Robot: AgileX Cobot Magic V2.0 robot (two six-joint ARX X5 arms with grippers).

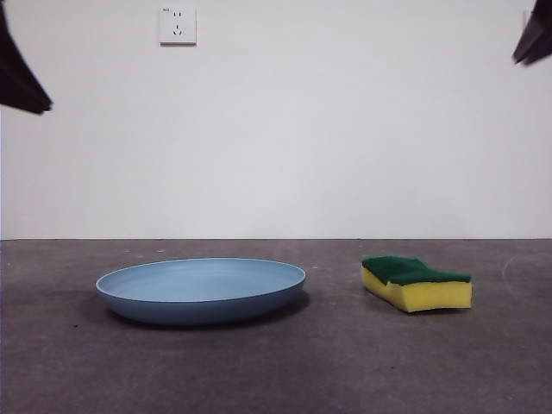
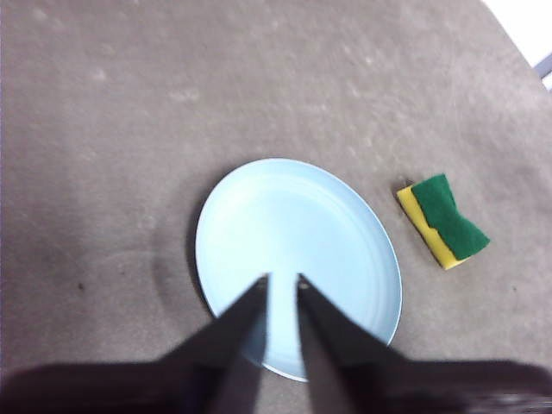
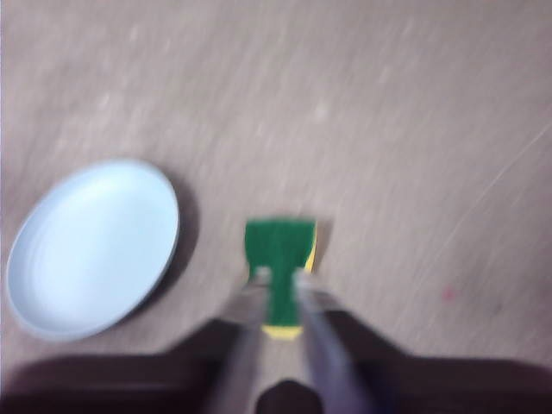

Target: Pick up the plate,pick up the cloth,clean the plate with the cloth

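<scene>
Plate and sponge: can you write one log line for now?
plate: on table, untouched | sponge: beside it, apart | left hand: raised, left of plate | right hand: raised, right of sponge

I see open grey surface (image 1: pixel 276 371) all round the light-blue plate (image 1: pixel 201 289) and the yellow-green sponge (image 1: pixel 417 283); a clear gap separates them, nothing overhead blocking descent.

- Left gripper (image 2: pixel 282 280): raised well above the table, tilted well off straight down. The two black jaws stand slightly apart with a narrow gap between the tips. Nothing is held between them.
- Right gripper (image 3: pixel 278 278): also raised, tilted well off straight down. The view is motion-blurred; the jaws show a narrow gap, with nothing gripped.
- Front view: each arm shows only as a dark tip at a top corner (image 1: pixel 19 73), (image 1: pixel 535 39).
</scene>
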